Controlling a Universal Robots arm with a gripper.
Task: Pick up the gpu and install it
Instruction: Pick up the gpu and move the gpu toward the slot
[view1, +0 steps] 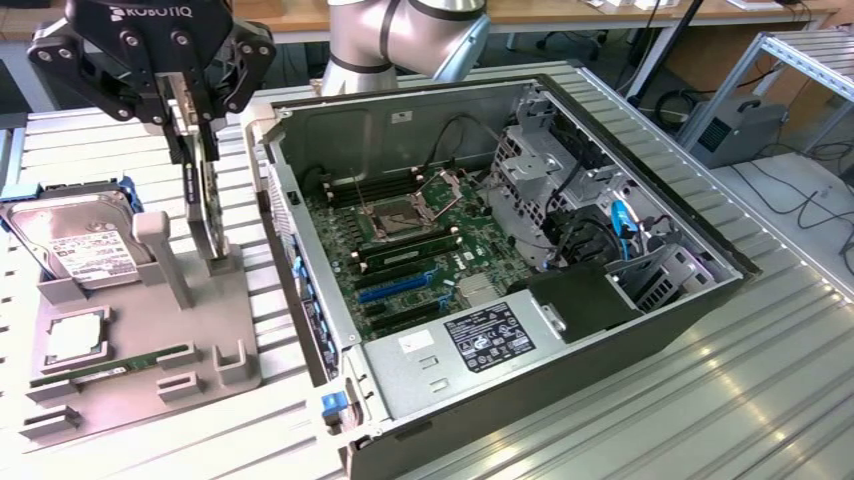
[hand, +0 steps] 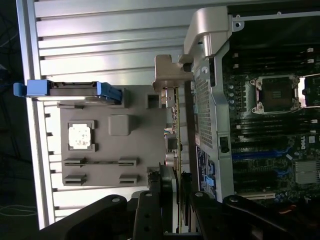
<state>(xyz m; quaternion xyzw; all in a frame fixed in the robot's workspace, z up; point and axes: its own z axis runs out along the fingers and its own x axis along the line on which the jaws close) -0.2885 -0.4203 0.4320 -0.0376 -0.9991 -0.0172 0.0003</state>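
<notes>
The gpu (view1: 203, 215) hangs on edge in my gripper above the grey parts holder (view1: 134, 385), just outside the open computer case's (view1: 561, 345) wall on the exterior view's left. In the wrist view the gpu (hand: 175, 125) shows edge-on, with its pale metal bracket (hand: 167, 75) at the far end. My gripper (view1: 190, 140) holds the card's top edge, one finger on each side. The jaws are closed on the board (hand: 175, 200). The card's lower edge is clear of the holder.
The holder (hand: 110, 160) carries a silver hard drive (view1: 80, 245) in blue rails, a CPU (view1: 74, 340) and a green RAM stick (view1: 114, 365). The motherboard (view1: 414, 250) lies exposed in the case, with blue expansion slots (view1: 400, 290) near the case's rear. The slatted table reaches the exterior view's right.
</notes>
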